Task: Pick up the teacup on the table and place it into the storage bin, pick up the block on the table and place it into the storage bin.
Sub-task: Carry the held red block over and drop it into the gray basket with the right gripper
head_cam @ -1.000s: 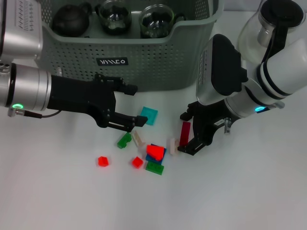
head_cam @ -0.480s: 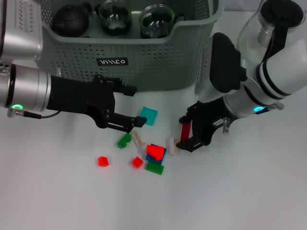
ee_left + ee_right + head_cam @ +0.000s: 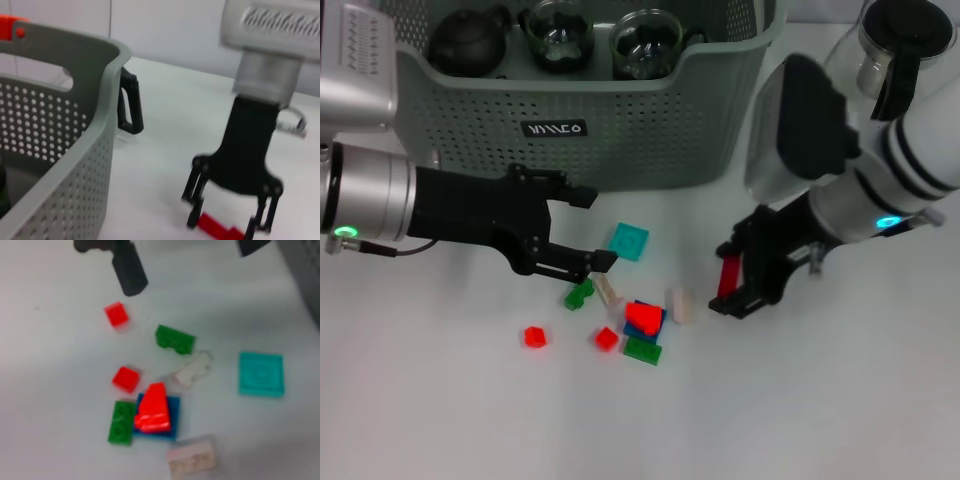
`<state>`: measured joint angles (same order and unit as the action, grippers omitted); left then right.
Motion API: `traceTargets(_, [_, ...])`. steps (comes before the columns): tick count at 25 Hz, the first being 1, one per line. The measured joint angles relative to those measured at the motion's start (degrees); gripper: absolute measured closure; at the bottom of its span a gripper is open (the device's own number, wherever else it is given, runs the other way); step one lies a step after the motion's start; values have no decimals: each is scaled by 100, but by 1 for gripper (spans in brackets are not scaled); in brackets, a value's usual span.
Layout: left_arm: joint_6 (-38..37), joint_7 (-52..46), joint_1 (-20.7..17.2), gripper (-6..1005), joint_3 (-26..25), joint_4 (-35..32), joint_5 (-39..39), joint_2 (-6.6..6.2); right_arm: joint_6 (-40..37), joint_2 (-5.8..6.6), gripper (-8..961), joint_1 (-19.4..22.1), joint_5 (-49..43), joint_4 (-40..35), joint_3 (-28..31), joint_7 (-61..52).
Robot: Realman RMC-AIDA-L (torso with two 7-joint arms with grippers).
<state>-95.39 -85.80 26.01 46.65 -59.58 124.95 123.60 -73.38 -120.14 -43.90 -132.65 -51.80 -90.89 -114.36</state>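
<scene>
Head view: we find the right gripper clamped on a dark red block, right of the scattered blocks. The left gripper, jaws apart, hovers over them. The storage bin, far side, holds three teapots, partly cut off.

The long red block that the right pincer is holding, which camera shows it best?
The head view: the long red block stands upright between the right pincer's fingers, clear of the pile. The left wrist view shows it from farther off, low between the fingers. The right wrist view misses it.
</scene>
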Motion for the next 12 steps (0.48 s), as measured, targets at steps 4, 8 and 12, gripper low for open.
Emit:
traceTargets(4, [16,28,-78,152,-58,-22,-1,-2,-1006,-4,255,283,-240,-1153,343,-395])
traceTargets(8, [43,45,-119,153,-143,-26,23,-20,-2063,-22,255,231,90,-2017,1029,-571])
traceTargets(12, [53,126,-189,153,-235,-10,14,-81,-2469,-19,256,-172,511,-2444,1669,-804])
